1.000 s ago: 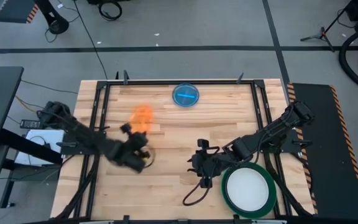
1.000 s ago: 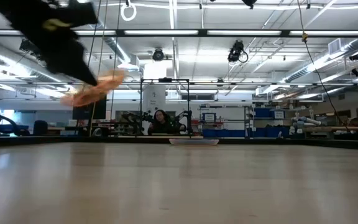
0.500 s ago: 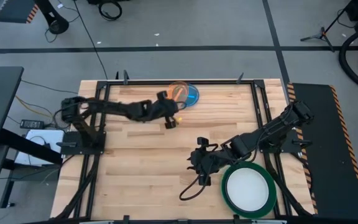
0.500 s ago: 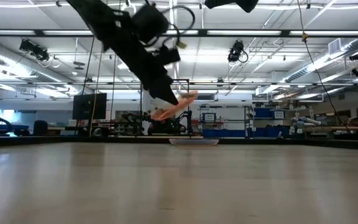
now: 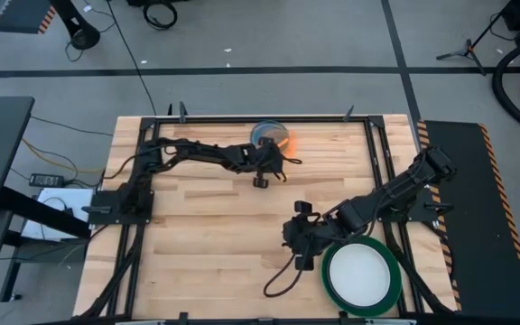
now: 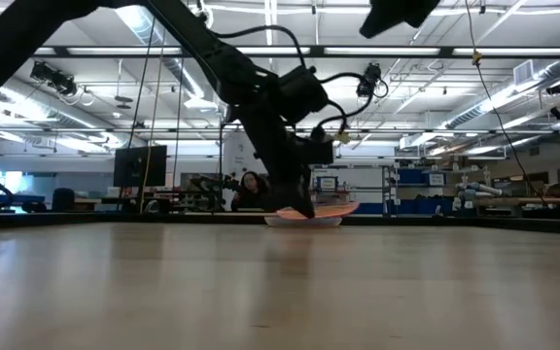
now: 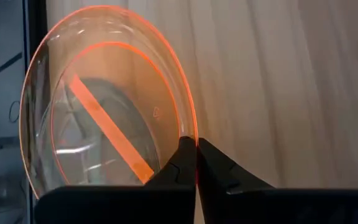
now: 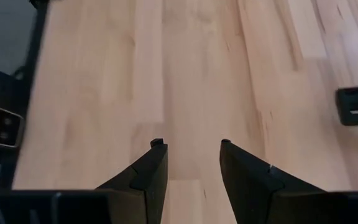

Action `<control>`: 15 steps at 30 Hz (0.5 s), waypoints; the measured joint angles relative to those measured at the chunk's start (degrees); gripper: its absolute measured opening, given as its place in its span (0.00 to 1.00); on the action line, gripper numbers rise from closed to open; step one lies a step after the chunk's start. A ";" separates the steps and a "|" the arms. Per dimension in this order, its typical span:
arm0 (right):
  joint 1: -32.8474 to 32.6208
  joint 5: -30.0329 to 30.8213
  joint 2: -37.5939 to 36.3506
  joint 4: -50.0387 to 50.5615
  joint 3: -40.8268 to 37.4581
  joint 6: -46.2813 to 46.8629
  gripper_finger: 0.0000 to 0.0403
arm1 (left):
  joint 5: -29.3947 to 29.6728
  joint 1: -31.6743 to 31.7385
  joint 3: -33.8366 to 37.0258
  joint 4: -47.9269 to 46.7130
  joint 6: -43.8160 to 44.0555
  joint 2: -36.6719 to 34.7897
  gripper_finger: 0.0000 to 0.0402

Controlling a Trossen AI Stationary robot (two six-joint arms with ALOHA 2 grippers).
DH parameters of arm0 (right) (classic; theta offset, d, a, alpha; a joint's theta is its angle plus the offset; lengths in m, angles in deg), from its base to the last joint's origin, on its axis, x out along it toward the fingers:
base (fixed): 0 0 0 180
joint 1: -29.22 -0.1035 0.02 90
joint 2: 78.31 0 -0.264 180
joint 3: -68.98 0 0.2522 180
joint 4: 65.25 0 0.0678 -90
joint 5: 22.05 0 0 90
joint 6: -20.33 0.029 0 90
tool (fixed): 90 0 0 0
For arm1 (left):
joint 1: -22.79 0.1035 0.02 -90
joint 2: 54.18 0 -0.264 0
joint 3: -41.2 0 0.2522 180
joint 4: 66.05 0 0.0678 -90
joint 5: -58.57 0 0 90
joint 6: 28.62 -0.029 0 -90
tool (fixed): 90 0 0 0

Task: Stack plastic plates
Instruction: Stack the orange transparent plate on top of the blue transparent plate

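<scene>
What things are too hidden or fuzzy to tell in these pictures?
- High view: the blue plate lies mostly under the orange plate and the left tool.
- Low view: whether the orange plate touches the plate beneath; both are far off and seen edge-on.
- Left wrist view: the orange plate's lower rim is hidden by the tool's fingers.
- High view: the right tool is too small to judge; the right wrist view shows it open.

We see a clear plate point(image 7: 104, 112) edged in glowing orange, with an orange stripe across it, and under it, in the overhead shot, a blue-grey plate point(image 5: 262, 134). We spot a white plate point(image 5: 359, 275) ringed by a dark green plate point(image 5: 327, 285). The table point(image 5: 224, 235) is pale wood with striped grain; both arms are black.
</scene>
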State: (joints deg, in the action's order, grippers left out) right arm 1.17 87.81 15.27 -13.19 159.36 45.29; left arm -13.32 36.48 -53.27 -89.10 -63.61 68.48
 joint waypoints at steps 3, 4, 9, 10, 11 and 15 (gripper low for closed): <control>0.85 0.01 0.00 2.20 0.00 2.17 0.38 | 0.03 0.35 -1.63 -0.18 -0.20 1.05 0.02; 1.05 0.03 0.00 2.51 0.00 2.47 0.38 | 0.07 0.46 -1.73 -0.25 -0.17 1.12 0.02; 1.29 0.04 0.00 2.80 0.00 2.07 0.38 | 1.73 0.68 -1.73 -1.68 1.06 1.12 0.03; 1.29 0.04 0.00 2.78 0.00 2.05 0.38 | 2.77 0.68 -1.73 -2.20 0.81 1.12 0.03; 1.29 0.10 0.00 2.78 0.00 2.05 0.38 | 3.74 0.68 -1.73 -2.67 0.15 1.12 0.03; 1.38 0.13 0.00 2.76 0.00 1.97 0.38 | 5.99 0.77 -1.73 -3.17 -0.41 1.14 0.03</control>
State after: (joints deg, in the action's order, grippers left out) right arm 2.55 87.94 15.27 -10.43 159.36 47.26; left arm -7.33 37.25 -54.99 -92.27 -64.02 69.63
